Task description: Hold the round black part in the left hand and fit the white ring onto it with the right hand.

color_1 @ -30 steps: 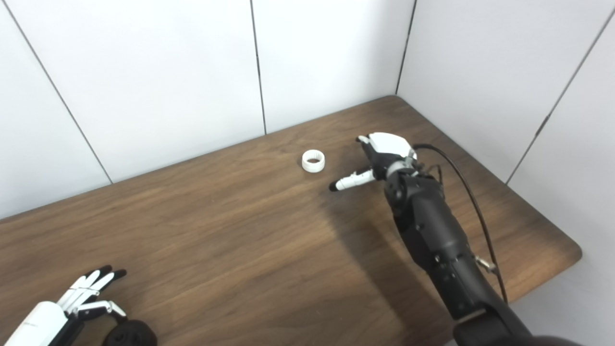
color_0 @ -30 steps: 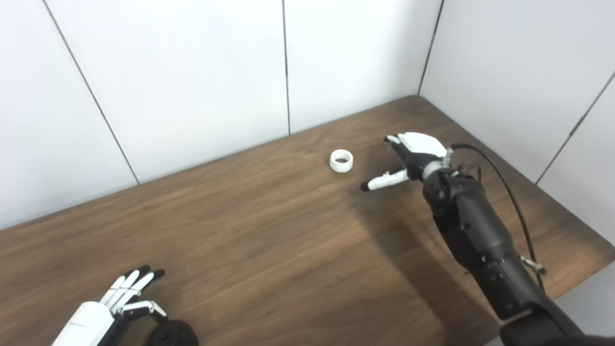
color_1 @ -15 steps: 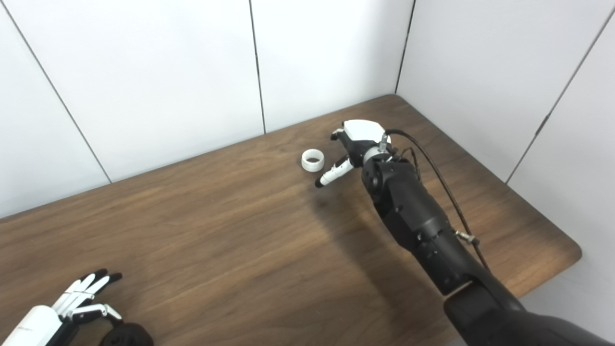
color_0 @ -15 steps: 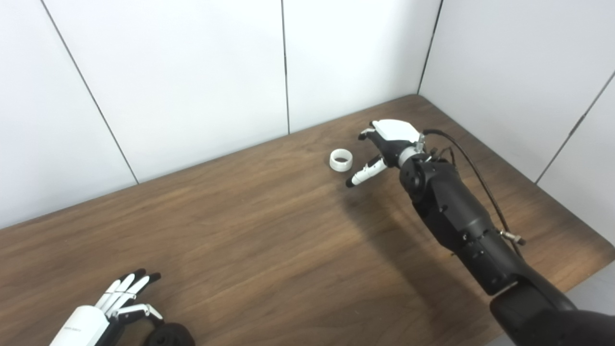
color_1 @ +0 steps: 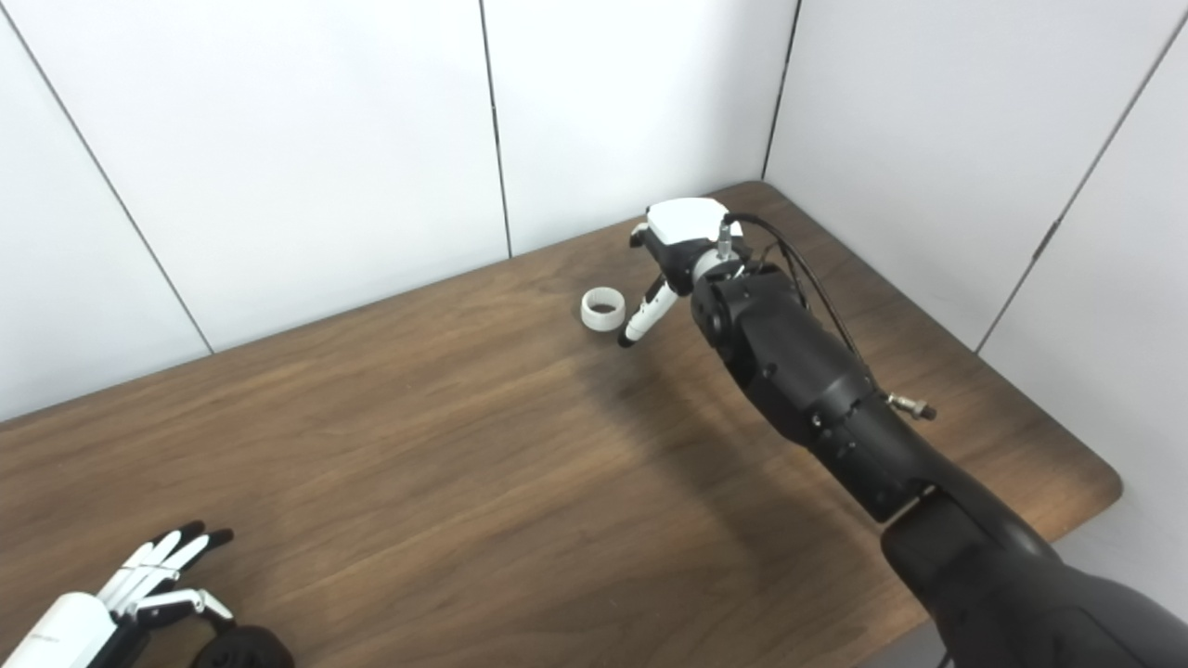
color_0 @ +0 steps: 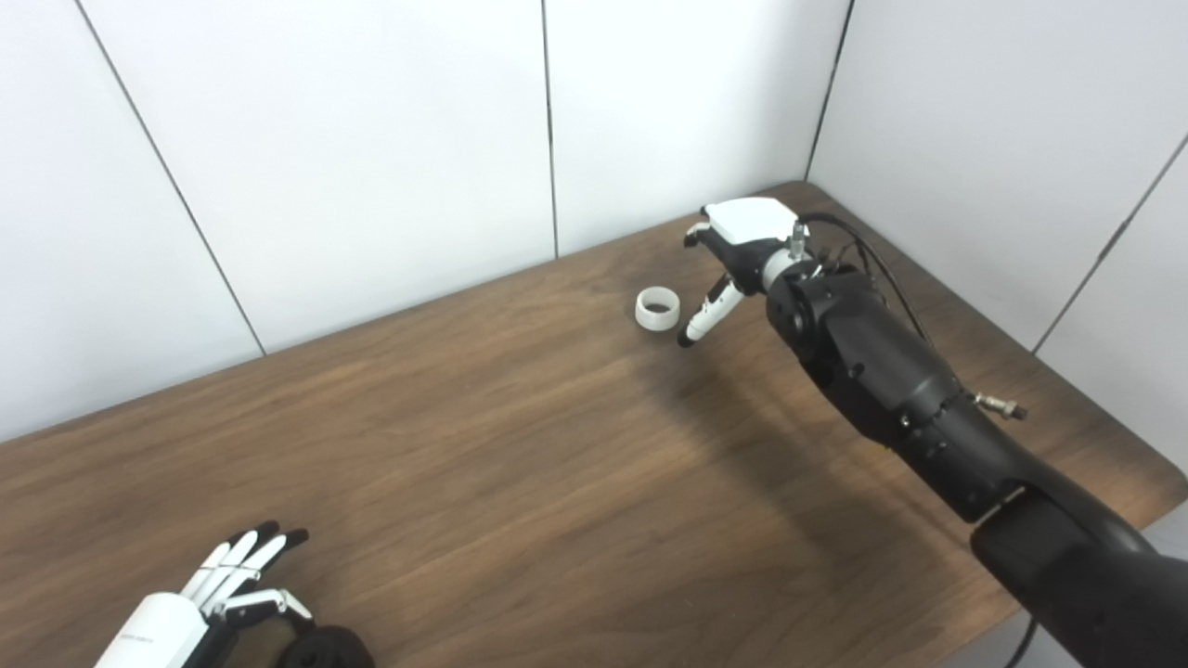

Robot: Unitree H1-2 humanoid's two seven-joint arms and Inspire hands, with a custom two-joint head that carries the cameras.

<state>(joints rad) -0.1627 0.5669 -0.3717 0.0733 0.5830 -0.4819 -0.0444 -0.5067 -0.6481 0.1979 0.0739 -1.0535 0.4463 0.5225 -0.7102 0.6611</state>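
Right robot hand (color_0: 738, 250) empty, fingers apart, hung at 3 o'clock of white ring (color_0: 657, 309) on counter (color_0: 520, 464). Left robot hand (color_0: 218, 598) holding round black part (color_0: 327, 648) at its thumb.

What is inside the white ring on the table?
The white ring is empty: only dark table shows through its hole. The right hand is beside it, not in it.

faint grey marking on the back of the left hand (color_0: 153, 633), too small to read
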